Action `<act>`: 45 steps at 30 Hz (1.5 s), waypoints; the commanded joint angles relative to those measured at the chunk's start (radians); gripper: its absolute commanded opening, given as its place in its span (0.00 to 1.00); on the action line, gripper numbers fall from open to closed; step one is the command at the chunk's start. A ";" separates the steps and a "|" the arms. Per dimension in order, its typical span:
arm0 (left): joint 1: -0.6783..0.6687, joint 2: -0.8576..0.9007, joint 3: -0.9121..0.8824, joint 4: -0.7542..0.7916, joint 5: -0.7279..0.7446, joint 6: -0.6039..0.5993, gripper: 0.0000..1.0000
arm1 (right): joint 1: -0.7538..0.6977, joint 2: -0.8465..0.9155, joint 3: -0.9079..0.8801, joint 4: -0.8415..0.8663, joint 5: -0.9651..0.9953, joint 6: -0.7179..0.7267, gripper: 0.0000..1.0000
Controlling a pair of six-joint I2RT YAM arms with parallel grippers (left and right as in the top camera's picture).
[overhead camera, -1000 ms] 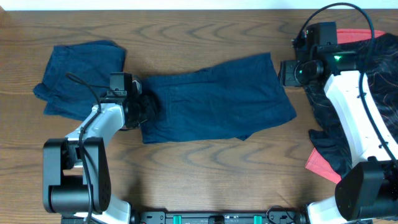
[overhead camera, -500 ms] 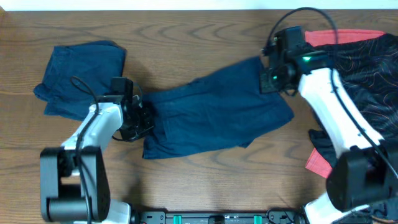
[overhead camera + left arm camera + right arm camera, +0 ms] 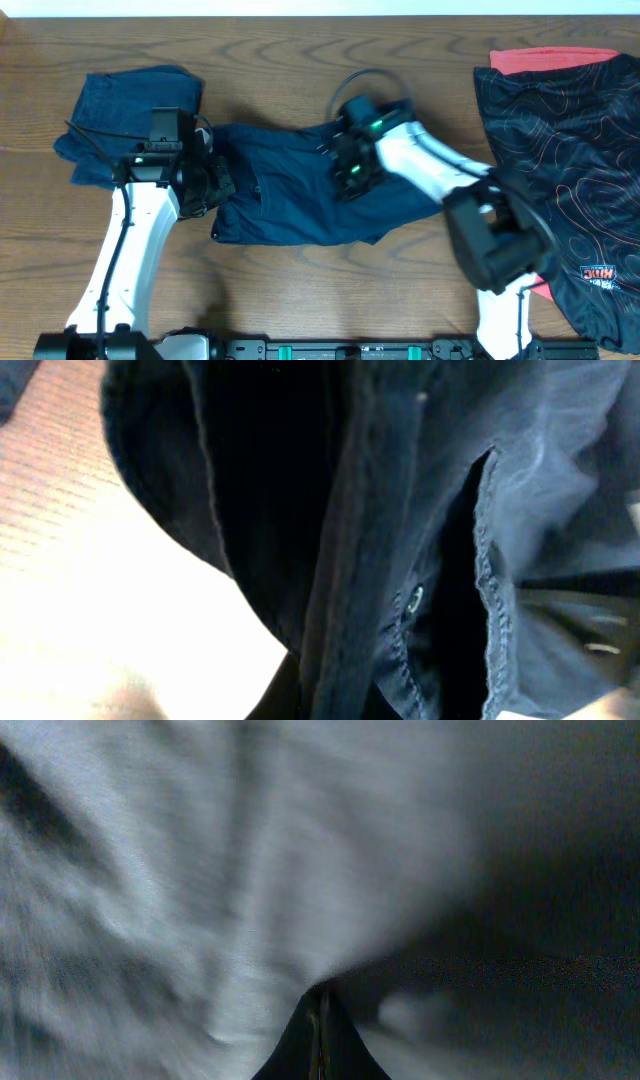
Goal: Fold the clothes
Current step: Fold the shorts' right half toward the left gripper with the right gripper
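Observation:
A dark blue garment (image 3: 290, 205) lies crumpled across the middle of the table. My left gripper (image 3: 217, 184) is shut on its left end. In the left wrist view the blue garment (image 3: 350, 490) fills the middle and right of the frame, with a seam and a small rivet (image 3: 415, 598) showing; my fingertips show at the bottom edge. My right gripper (image 3: 350, 168) is shut and empty, held over the garment's middle. The right wrist view shows the shut right gripper (image 3: 318, 1025) against blurred blue cloth (image 3: 200, 870).
A second blue garment (image 3: 125, 125) lies bunched at the back left, just behind my left arm. A black patterned garment with red trim (image 3: 570, 140) covers the right side. Bare wooden table (image 3: 300, 300) runs along the front.
Both grippers have shut, the left one on the blue garment. The right gripper has swept from the far right to the middle, while the garment's right end still lies spread out. The left gripper shifted slightly.

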 commanded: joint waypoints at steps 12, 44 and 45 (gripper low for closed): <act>-0.001 -0.084 0.219 -0.050 0.098 -0.033 0.06 | 0.239 0.084 0.000 0.315 -0.064 0.137 0.01; -0.036 -0.084 0.219 -0.076 0.037 -0.025 0.06 | -0.105 -0.117 -0.129 -0.081 0.318 0.019 0.01; -0.048 -0.084 0.219 -0.076 0.037 -0.025 0.06 | -0.105 -0.117 -0.143 -0.069 0.319 0.019 0.01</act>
